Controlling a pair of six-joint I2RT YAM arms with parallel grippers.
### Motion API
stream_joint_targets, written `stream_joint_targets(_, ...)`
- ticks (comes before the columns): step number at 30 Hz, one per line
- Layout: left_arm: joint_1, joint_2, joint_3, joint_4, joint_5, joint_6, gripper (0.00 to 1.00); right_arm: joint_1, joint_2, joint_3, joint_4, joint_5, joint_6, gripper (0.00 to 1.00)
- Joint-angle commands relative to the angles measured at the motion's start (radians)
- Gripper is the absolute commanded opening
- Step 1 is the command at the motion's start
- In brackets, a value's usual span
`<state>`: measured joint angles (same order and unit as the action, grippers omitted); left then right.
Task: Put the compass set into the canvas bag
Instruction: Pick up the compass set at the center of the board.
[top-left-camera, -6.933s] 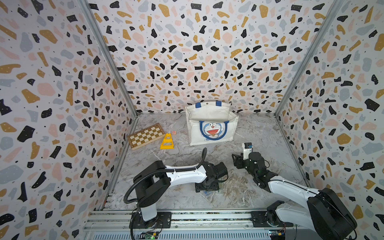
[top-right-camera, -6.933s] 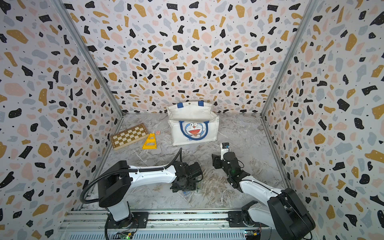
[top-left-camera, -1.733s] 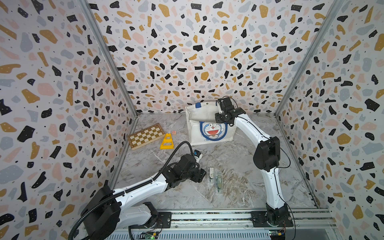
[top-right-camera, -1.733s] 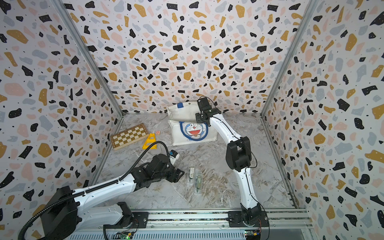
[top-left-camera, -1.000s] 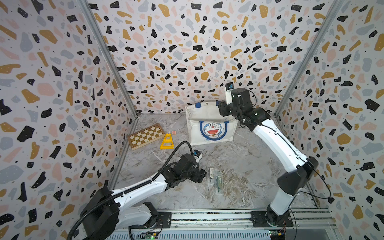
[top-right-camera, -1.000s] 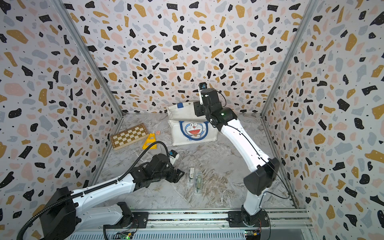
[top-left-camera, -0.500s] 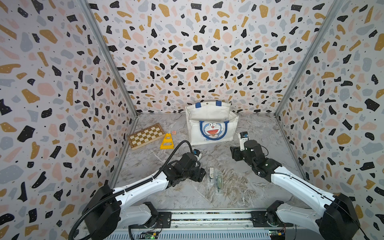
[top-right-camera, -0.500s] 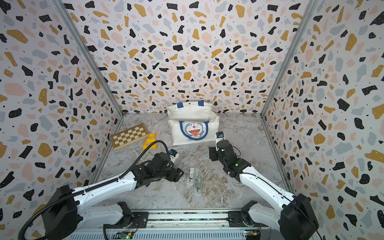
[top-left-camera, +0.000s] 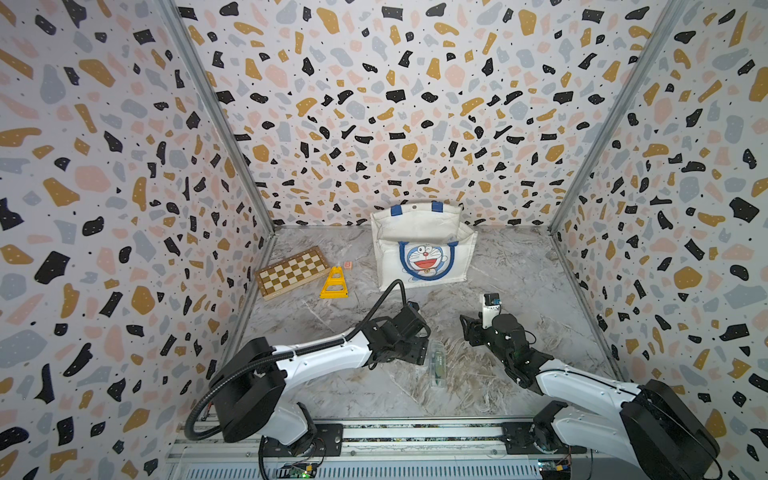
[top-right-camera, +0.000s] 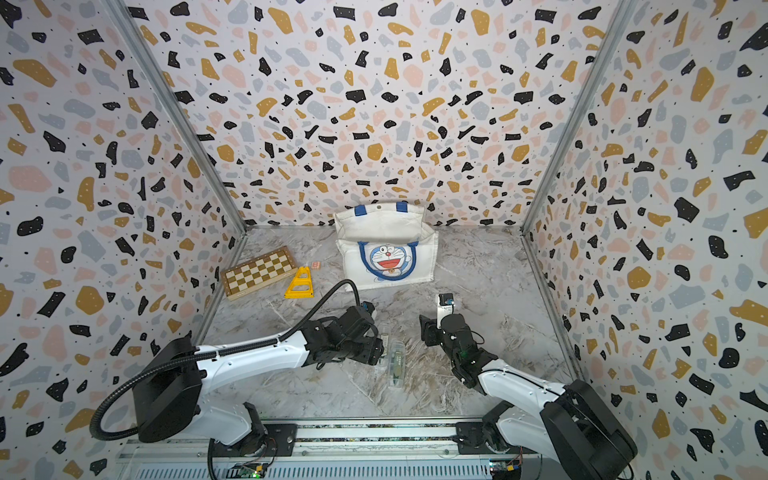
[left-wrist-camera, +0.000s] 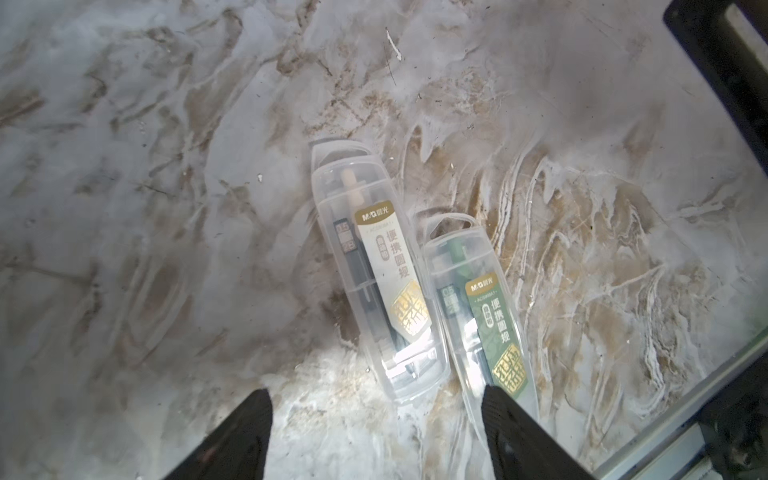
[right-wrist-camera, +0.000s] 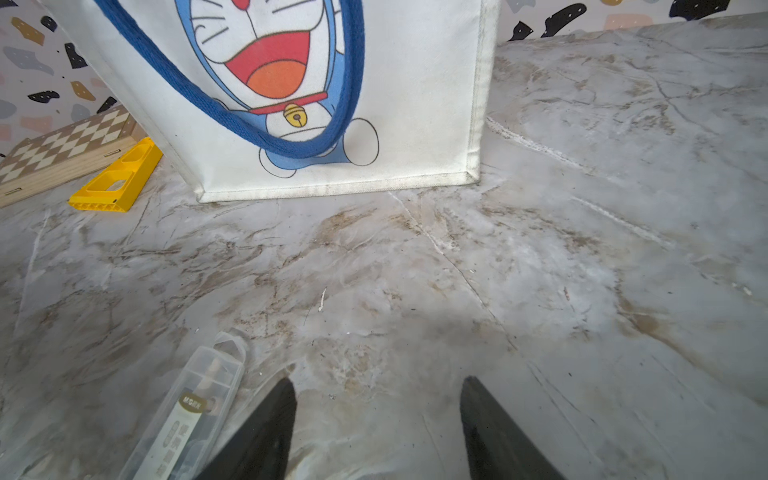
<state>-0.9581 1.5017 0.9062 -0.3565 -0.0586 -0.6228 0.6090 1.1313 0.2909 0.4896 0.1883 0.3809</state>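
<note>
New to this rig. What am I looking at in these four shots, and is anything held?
A left arm and a right arm share a marble-look table. The two top views come from two overhead cameras; the other two come from cameras on the wrists. The left gripper is open above two clear compass cases, the white-label case and the green-label case. The right gripper is open over bare table, facing the canvas bag. Farther back lie a chessboard and a yellow triangle. Nothing is held.

Folded chessboard (top-left-camera: 293, 272) lies just beside yellow triangle (top-left-camera: 334, 284).
</note>
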Motion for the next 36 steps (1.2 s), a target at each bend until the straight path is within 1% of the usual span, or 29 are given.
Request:
stream_joint_targets(1, -0.013, 0.068, 0.056, -0.039, -0.050, -0.041, 0.80, 0.000, 0.005, 0.002, 0.065, 0.012, -0.003, 0.65)
stream_joint_targets(7, -0.017, 0.192, 0.132, -0.059, -0.066, -0.063, 0.80, 0.000, 0.018, 0.009, 0.070, -0.007, -0.003, 0.66)
stream_joint_targets(15, -0.030, 0.291, 0.194, -0.064, -0.049, -0.063, 0.80, 0.000, 0.045, 0.021, 0.069, -0.029, -0.002, 0.66)
stream_joint_targets(17, -0.032, 0.306, 0.197, -0.066, -0.051, -0.071, 0.78, 0.000, 0.050, 0.024, 0.066, -0.032, -0.001, 0.66)
stream_joint_targets(20, -0.032, 0.307, 0.189, -0.063, -0.066, -0.084, 0.75, 0.000, 0.053, 0.026, 0.062, -0.033, -0.002, 0.66)
stream_joint_targets(23, -0.032, 0.304, 0.186, -0.073, -0.089, -0.084, 0.75, 0.000, 0.057, 0.026, 0.062, -0.033, -0.002, 0.66)
stream_joint_targets(29, -0.032, 0.296, 0.179, -0.103, -0.128, -0.086, 0.76, 0.000, 0.062, 0.030, 0.060, -0.035, -0.002, 0.66)
stream_joint_targets(36, -0.032, 0.283, 0.167, -0.109, -0.133, -0.086, 0.76, 0.000, 0.062, 0.031, 0.061, -0.036, 0.000, 0.67)
